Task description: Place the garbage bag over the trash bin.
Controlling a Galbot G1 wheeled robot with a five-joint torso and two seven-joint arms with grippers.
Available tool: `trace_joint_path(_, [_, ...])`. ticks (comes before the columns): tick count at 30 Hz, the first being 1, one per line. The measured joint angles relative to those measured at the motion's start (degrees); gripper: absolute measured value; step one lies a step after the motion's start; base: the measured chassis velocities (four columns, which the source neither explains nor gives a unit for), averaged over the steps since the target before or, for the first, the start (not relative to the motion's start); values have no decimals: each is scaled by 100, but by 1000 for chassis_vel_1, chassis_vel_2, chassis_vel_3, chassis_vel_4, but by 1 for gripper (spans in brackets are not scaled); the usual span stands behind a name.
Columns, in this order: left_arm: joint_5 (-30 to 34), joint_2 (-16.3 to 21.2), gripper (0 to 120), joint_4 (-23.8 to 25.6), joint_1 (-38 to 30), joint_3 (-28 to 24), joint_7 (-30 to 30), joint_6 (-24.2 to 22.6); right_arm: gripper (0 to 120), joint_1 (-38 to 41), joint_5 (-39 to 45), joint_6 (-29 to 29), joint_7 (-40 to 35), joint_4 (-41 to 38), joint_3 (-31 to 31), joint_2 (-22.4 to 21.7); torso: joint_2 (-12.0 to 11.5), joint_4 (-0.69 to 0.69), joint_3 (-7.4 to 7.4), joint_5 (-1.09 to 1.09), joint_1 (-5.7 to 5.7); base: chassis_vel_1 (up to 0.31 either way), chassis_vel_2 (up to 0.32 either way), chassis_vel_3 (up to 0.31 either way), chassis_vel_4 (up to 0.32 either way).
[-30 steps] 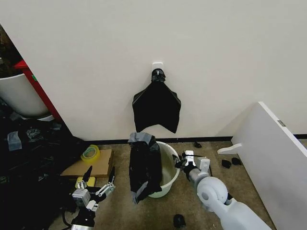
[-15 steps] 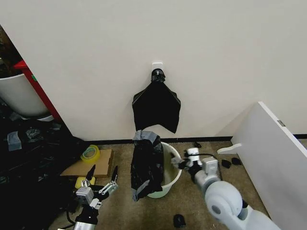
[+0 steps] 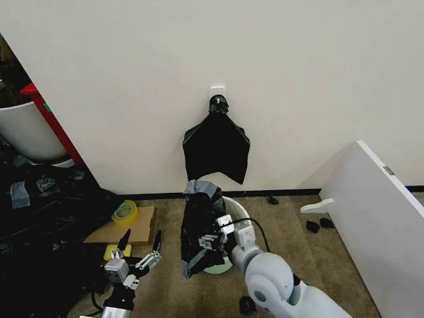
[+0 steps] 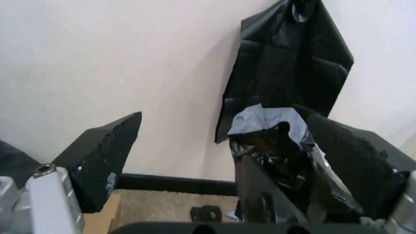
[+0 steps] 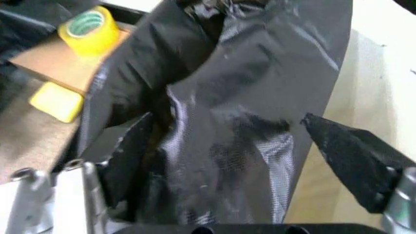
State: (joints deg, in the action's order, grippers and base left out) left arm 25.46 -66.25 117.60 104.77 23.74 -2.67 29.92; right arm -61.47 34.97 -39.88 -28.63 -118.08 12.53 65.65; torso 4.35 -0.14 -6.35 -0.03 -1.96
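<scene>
The right pincer [image 3: 211,240] is reaching across the front of the trash bin [image 3: 240,213] and hovering right at the garbage bag [image 3: 201,228]; its fingers are spread wide, and in the right wrist view the two dark pads [image 5: 348,158] are standing on either side of the crinkly black plastic [image 5: 234,122] with nothing clamped between them. The bag is hanging in a tall bunched column over the bin's left rim, its grey-shining top edge rising above the rim and its lower end drooping down the outside toward the carpet. It is covering only that one side; the right half of the cream-white rim is lying bare.

The left pincer [image 3: 138,248] is held up and well apart to the left of the bin, fingers also spread, gripping nothing. In the left wrist view its pads [image 4: 104,156] are framing the bag [image 4: 273,161] from a distance.

Beside the left pincer, a flat cardboard sheet [image 3: 122,228] is lying on the floor, carrying a roll of yellow tape [image 3: 124,212]; a small yellow block [image 3: 111,252] is resting near its front edge. On the wall above the bin, a fan-shaped black bundle [image 3: 216,147] is hanging from a white hook [image 3: 218,89]. A white board [image 3: 381,218] is leaning at the right.
</scene>
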Motion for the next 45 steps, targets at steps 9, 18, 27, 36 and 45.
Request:
trace_joint_path(9, [-13, 3, 100, -17, -63, -92, -1, -50, 51, -9, -284, 179, 100, 65, 3, -19, 0, 0, 0, -1, 0, 0, 0, 0, 0])
trace_joint_path(18, [-52, 72, 100, 28, -163, -330, -174, -356, 16, -101, -413, 275, 143, 16, -118, -102, 0, 0, 0, 0, 0, 0, 0, 0, 0])
trace_joint_path(27, [-267, 257, 100, 91, -407, -533, -660, -835, 0, -196, -538, 475, 457, -83, -242, -356, 0, 0, 0, 0, 0, 0, 0, 0, 0])
trace_joint_path(36, [-172, 788, 99, 286, -952, -791, -1272, -1906, 0, -213, -541, 533, 508, -96, -242, -391, 0, 0, 1, 0, 0, 0, 0, 0, 0])
trace_joint_path(45, [379, 982, 95, 257, -2053, -1574, -1667, -2907, 0, -117, -537, 537, 548, -60, -154, -408, 0, -1, 0, 0, 0, 0, 0, 0, 0])
